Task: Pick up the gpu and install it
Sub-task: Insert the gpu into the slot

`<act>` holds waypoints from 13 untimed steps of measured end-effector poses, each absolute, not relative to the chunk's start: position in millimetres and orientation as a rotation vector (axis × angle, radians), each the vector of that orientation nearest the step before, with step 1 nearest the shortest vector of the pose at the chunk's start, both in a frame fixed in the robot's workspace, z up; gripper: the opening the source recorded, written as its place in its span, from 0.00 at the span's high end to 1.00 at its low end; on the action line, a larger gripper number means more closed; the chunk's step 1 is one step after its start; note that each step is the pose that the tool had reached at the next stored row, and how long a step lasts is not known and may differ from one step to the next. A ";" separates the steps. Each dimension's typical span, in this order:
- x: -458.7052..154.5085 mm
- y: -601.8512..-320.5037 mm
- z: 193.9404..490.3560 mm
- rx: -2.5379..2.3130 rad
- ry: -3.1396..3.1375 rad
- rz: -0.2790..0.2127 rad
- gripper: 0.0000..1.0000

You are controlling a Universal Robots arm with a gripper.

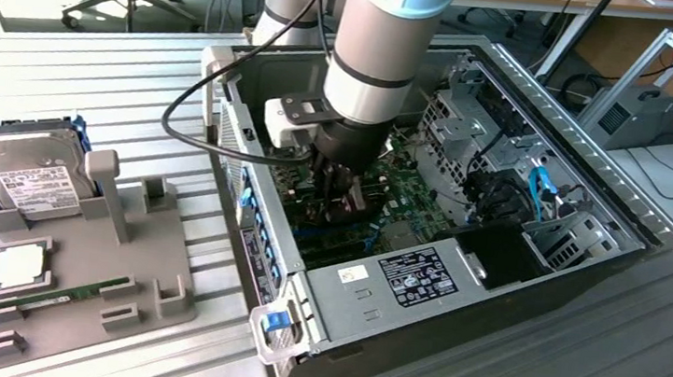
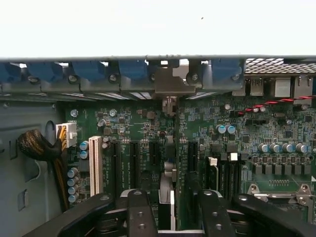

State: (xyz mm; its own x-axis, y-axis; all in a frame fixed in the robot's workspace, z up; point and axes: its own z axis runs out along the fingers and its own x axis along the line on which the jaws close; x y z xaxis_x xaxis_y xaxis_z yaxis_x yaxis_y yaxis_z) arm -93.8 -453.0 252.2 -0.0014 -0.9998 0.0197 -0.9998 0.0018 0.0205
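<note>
Standing inside the open case (image 1: 444, 359), the gripper (image 1: 342, 203) hangs straight over the gpu (image 2: 167, 192), which sits between its two black fingers (image 2: 140, 215) down on the board (image 2: 133, 128). In the wrist view the card is seen edge-on, a thin dark strip running up the middle of the gap, with a little clear space between it and the finger on either side; the jaws stand open and grip nothing. The card stands on its long edge, upright on the board, and its long axis runs from under the gripper straight ahead to the case's rear wall, where its silver bracket (image 2: 169, 85) meets the row of blue latches (image 2: 133, 69). The fingers straddle the card across its thickness, so their closing line is square to its long axis. To one side of the gripper lie bare black slots and a white slot (image 2: 95, 165), then a cable bundle (image 2: 37, 145) against the grey case wall; to the other side lie more slots and a row of capacitors (image 2: 276, 147). In the exterior view the drive cage (image 1: 475, 119) stands near the arm on the exterior view's right, and the way straight up out of the case is open.
</note>
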 end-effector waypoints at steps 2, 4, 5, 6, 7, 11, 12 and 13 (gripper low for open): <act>-93.7 -451.4 255.4 2.199 -2.203 0.000 0.60; -93.7 -447.7 262.1 2.199 -2.202 0.002 0.60; -93.7 -445.8 265.3 2.198 -2.202 0.002 0.60; -93.7 -444.5 267.8 2.198 -2.202 0.003 0.60; -93.7 -443.4 270.0 2.198 -2.201 0.004 0.60; -93.7 -440.3 275.5 2.197 -2.201 0.005 0.60; -93.7 -439.8 276.5 2.197 -2.200 0.005 0.60; -93.7 -438.9 278.6 2.197 -2.200 0.006 0.60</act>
State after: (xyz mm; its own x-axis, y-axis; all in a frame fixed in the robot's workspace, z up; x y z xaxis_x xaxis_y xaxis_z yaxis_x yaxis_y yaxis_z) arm -93.7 -438.9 278.6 -0.0013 -0.9997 0.0254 -0.9998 0.0018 0.0203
